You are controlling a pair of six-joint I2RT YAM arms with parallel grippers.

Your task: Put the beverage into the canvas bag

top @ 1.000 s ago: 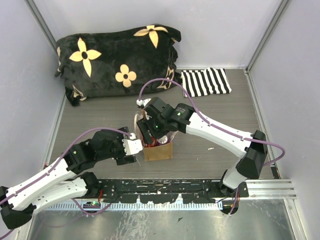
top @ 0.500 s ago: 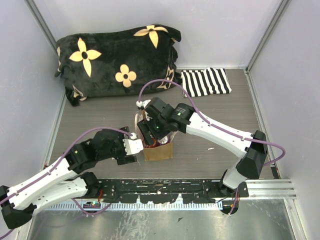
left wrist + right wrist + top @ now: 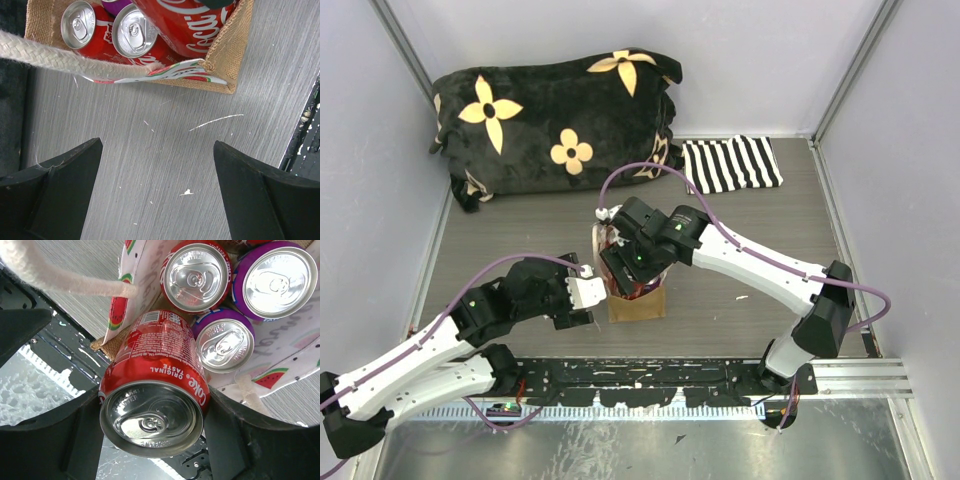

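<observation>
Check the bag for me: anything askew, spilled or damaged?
No spill or damage shows. The red Coca-Cola can in the right pincer is tilted over the rim of the tan canvas bag, whose watermelon-print lining is rumpled there; upright cans crowd the inside.

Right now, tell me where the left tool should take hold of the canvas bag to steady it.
Probably the cream handle along the canvas bag's near rim, approached from outside: it is a thin cord clear of the cans, and the open left tool faces it.
</observation>
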